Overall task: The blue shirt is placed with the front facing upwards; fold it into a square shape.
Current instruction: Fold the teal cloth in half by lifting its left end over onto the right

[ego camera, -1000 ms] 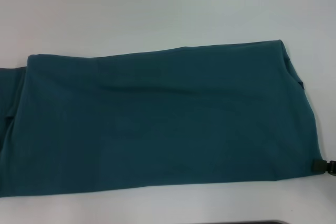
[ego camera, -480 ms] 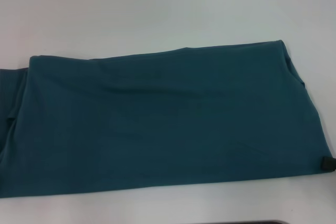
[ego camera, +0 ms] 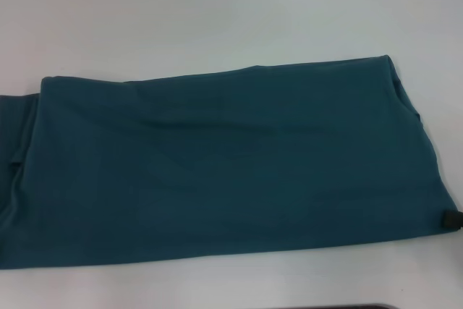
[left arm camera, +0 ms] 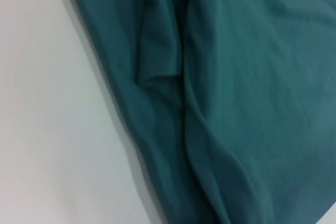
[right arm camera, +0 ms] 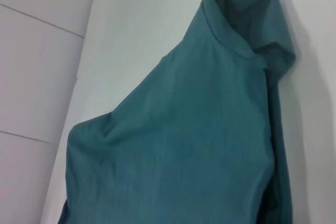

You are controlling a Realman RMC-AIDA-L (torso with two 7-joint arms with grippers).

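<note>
1. Head view: the blue shirt point(ego camera: 224, 168) lies as a long, soft, plain teal band across the middle of the white tabletop point(ego camera: 217, 12). A dark bit of the right gripper point(ego camera: 451, 220) sits at the shirt's lower right corner; can't tell if its fingers are clenched.
2. Left wrist view: rumpled layered folds along the shirt's edge; no left gripper visible.
3. Right wrist view: a ribbed hem at the top of the frame.

A plain white table point(ego camera: 217, 12) fills the head view. In the right wrist view, pale floor tiles point(right arm camera: 37, 51) with thin seams lie beyond its edge.
</note>
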